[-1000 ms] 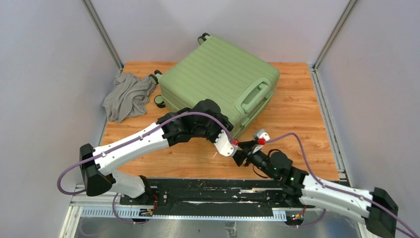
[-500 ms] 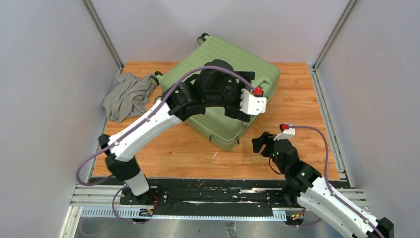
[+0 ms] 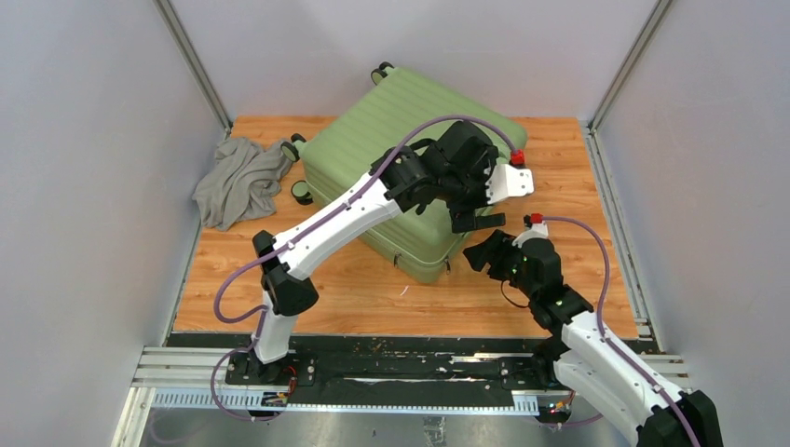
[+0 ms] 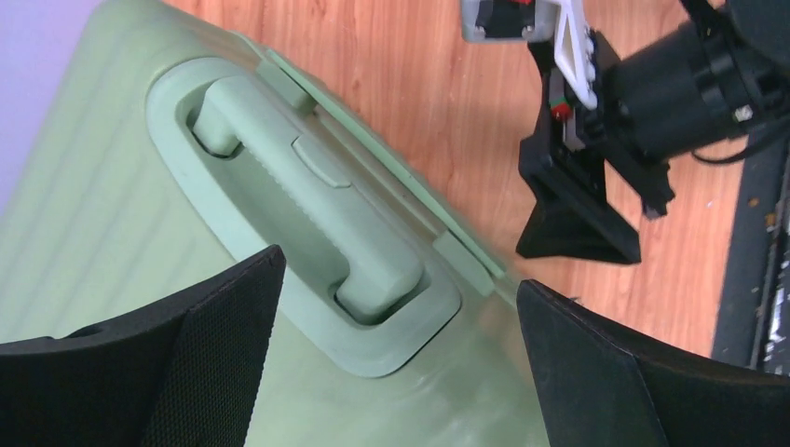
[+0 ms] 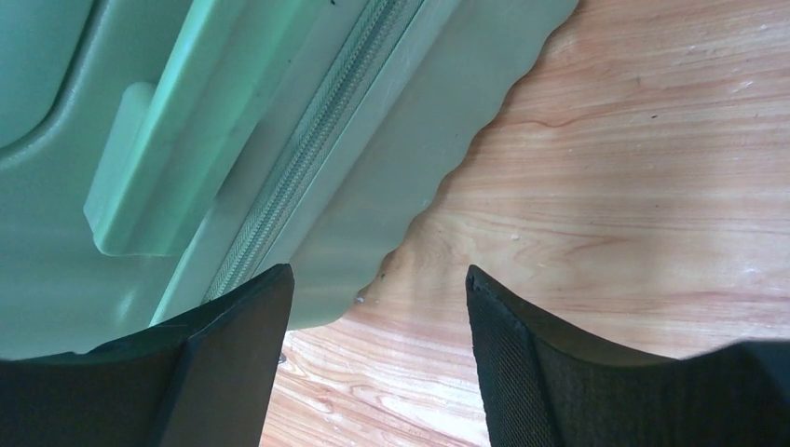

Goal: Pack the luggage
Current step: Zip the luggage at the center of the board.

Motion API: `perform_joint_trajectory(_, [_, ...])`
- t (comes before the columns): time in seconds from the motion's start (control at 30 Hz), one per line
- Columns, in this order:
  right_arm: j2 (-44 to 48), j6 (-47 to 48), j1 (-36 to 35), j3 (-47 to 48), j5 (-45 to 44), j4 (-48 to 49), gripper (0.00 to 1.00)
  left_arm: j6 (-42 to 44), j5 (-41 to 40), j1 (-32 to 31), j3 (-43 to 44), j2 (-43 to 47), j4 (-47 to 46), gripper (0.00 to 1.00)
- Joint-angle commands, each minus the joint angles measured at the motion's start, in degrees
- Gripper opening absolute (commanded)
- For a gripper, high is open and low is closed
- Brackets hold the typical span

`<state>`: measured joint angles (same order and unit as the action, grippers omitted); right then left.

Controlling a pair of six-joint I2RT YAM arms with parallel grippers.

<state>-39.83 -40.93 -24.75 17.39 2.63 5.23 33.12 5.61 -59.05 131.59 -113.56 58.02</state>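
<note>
Closed green suitcase (image 3: 382, 130) flat on the table (image 3: 568, 186) — both claws empty.
Over its side handle (image 4: 317, 214) the left gripper (image 4: 399, 272) spreads wide; the right gripper (image 5: 377, 279) — partly open — sits by the zipper (image 5: 298, 177) edge, seemingly not touching.

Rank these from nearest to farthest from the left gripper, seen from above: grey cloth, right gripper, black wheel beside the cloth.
From the left gripper:
1. right gripper, close beside it.
2. black wheel, left corner of the luggage.
3. grey cloth, far left.
</note>
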Motion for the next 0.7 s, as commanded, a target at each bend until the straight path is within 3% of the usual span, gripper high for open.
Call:
perform_joint_trajectory(0.0, [-0.1, 1.6, 0.8, -0.3, 3.1, -1.2, 0.72, -9.4, 2.2, 0.1, 3.4, -3.2, 0.8, 1.0])
perform_joint_trajectory(0.2, [3.2, 1.4, 0.8, -2.1, 2.7, -4.9, 0.72, -15.1, -3.9, 0.6, 6.2, -10.0, 0.8, 1.0])
perform_joint_trajectory(0.37, [3.5, 0.6, 0.9, -3.1, 1.3, -6.8, 0.72, -15.1, -9.8, 1.7, 8.1, -13.6, 0.6, 0.88])
perform_joint_trajectory(0.5, [0.1, 1.8, 1.4, -1.2, 2.6, -4.5, 0.71, -14.1, -15.3, 3.2, 12.0, -16.2, 0.4, 0.58])
perform_joint_trajectory(0.67, [1.3, 5.1, 1.4, -1.3, 9.1, 0.8, 0.69, -14.0, -11.6, 5.8, 14.3, -17.3, 0.0, 0.31])
